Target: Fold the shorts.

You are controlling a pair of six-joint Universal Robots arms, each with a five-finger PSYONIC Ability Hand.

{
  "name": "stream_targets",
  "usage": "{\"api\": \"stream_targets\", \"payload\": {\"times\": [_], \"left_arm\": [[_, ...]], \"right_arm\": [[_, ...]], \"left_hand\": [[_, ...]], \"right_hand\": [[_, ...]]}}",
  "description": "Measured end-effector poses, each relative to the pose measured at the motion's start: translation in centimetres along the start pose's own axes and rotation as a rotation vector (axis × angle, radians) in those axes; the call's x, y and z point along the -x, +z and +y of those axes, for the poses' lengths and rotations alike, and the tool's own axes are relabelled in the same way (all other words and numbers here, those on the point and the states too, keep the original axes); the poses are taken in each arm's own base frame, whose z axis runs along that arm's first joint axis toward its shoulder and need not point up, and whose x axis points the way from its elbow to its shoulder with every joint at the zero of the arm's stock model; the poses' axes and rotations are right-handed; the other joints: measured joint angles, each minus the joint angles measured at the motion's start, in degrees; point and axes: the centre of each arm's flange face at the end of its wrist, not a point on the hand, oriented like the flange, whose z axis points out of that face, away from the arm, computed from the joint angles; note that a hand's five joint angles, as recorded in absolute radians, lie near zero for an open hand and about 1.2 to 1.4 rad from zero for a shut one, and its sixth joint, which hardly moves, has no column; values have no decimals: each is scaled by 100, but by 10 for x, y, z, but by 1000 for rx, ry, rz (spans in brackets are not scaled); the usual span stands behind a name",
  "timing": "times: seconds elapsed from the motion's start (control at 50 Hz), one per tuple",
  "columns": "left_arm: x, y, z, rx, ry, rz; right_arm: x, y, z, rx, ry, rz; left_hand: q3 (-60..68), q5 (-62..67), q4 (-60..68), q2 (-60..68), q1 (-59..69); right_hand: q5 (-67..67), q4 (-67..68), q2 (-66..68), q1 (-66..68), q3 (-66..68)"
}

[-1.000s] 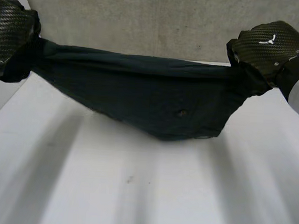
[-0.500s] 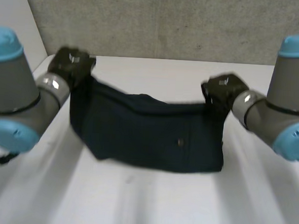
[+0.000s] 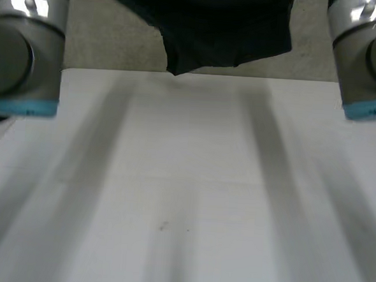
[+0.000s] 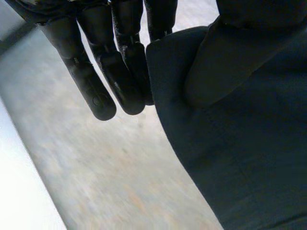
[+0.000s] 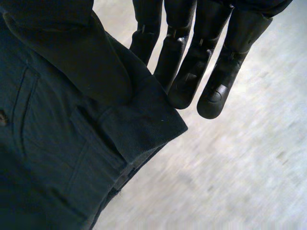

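"Navy cloth, item one: the shorts (image 3: pixel 207 33), hanging clear above the far edge of the white table (image 3: pixel 185 192), between left arm (image 3: pixel 21 48) and right arm (image 3: pixel 365 56). Holds?"

"Left hand (image 4: pixel 115 62): fingers straight, thumb pressing a top corner of the shorts against them. Right hand (image 5: pixel 192 62): same pinch, on the waistband corner beside a pocket seam."

"Risks, listed?"

"One: both pinches sit close to the cloth's edge, so a quick swing could slip a corner free. Two: the hem hangs uneven, lowest towards the left arm's side. Laid down so, it would likely land creased and spoil the fold."
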Motion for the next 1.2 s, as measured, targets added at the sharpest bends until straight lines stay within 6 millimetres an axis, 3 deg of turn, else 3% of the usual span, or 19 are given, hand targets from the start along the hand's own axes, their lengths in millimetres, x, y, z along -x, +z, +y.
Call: {"api": "stream_targets", "payload": {"times": [0.14,0.18,0.22,0.26,0.32,0.34,0.38,0.5,0.6,0.64,0.7,0.8,0.9,0.98,1.04,1.12,1.14,1.2], "left_arm": [[-31,-66,56,259,1,144],[-35,-75,63,293,1,163],[-56,-113,92,451,-1,260],[-66,-135,106,543,0,316],[-75,-160,118,648,3,374],[-79,-176,123,725,9,410],[-79,-188,125,786,17,433],[-65,-210,107,913,52,452],[-54,-219,88,953,69,459],[-45,-234,70,1001,81,488],[-41,-243,62,1029,88,509],[-35,-275,44,1128,116,612],[-26,-309,18,1214,175,758],[-21,-315,3,1190,223,826],[-22,-303,-3,1106,248,828],[-35,-275,3,971,253,766],[-43,-260,10,911,249,727],[-55,-240,22,838,242,673]], "right_arm": [[33,-48,65,295,24,-135],[35,-52,68,311,25,-143],[55,-85,104,479,30,-225],[63,-103,119,562,28,-268],[70,-120,130,632,24,-308],[76,-140,140,705,16,-351],[79,-152,143,748,9,-379],[79,-185,136,841,-26,-473],[75,-200,124,888,-38,-530],[73,-217,113,957,-37,-595],[72,-227,108,999,-36,-631],[66,-249,88,1086,-53,-718],[53,-270,56,1135,-113,-818],[44,-279,36,1159,-144,-872],[38,-279,28,1158,-155,-881],[35,-267,31,1114,-150,-839],[36,-260,35,1093,-143,-812],[39,-245,49,1053,-125,-752]], "left_hand": [[0,0,0,0,-6],[0,0,0,0,-6],[0,0,0,0,-6],[0,0,0,0,0],[0,0,0,0,0],[0,0,0,0,-6],[0,0,0,0,-6],[0,0,0,0,-6],[0,1,0,1,-6],[0,0,0,1,-6],[0,0,0,1,-6],[0,0,0,1,-6],[0,1,0,0,0],[0,0,0,1,-6],[0,0,0,1,-6],[0,0,0,1,0],[0,0,0,1,-6],[0,0,0,1,-6]], "right_hand": [[0,3,0,0,0],[0,3,0,0,0],[0,3,0,0,0],[0,3,0,0,0],[0,3,0,0,0],[0,3,0,0,0],[0,3,0,0,0],[0,3,0,0,0],[0,3,0,0,0],[0,3,0,0,0],[0,3,0,0,0],[0,3,0,0,0],[0,3,0,0,0],[0,3,0,0,0],[0,3,0,0,0],[0,3,0,0,0],[0,3,0,0,0],[0,3,0,0,0]]}}
